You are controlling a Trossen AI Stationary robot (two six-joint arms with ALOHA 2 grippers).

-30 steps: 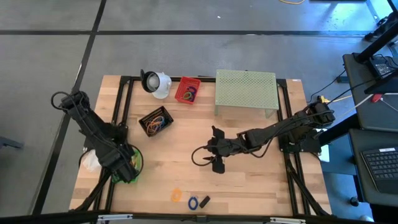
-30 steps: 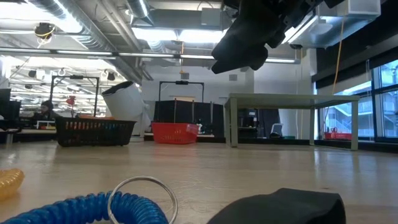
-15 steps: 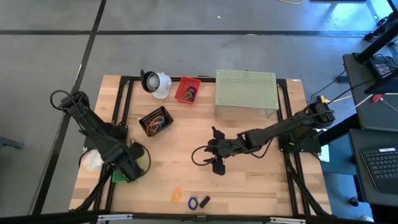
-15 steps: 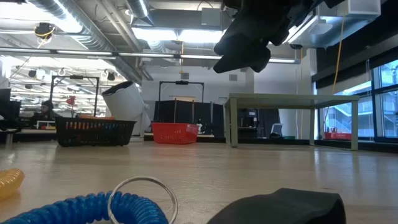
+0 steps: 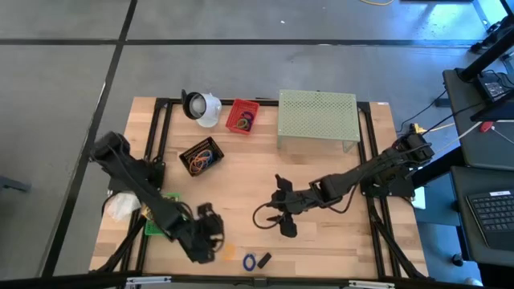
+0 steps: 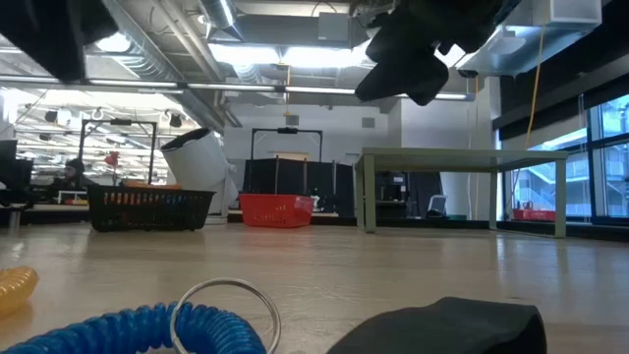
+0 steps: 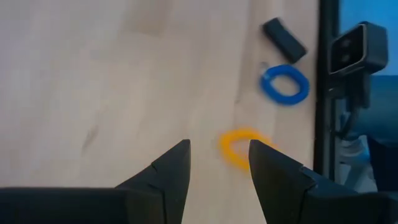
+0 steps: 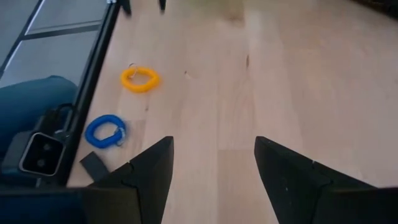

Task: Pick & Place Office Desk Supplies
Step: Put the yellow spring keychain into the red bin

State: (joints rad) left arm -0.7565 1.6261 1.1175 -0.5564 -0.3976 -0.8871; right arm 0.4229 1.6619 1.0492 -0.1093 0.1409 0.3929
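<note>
An orange coil loop [image 7: 242, 147] lies on the wooden table near its front edge. Beside it lie a blue coil loop with a metal ring [image 7: 285, 84] and a small black clip [image 7: 284, 38]. My left gripper [image 5: 210, 234] hangs open just left of the orange loop [image 5: 228, 251], touching nothing. My right gripper [image 5: 277, 210] hangs open above the table's middle, holding nothing, and its wrist view shows the orange loop [image 8: 139, 79], the blue loop [image 8: 104, 130] and the clip [image 8: 94, 165]. A green box [image 5: 152, 225] lies flat at the near left.
At the back stand a black basket of rubber bands [image 5: 201, 156], a red basket [image 5: 242, 117], a white cup-shaped object [image 5: 201, 106] and a pale green mesh stand [image 5: 317, 119]. A white crumpled thing [image 5: 120, 206] lies at the left edge. Bare wood lies between the grippers.
My left gripper has swung from over the green box at the near left toward the table's right and near edge, sinking a little and turning about, and now hangs beside the orange loop. My right gripper has drifted slightly toward the near edge.
</note>
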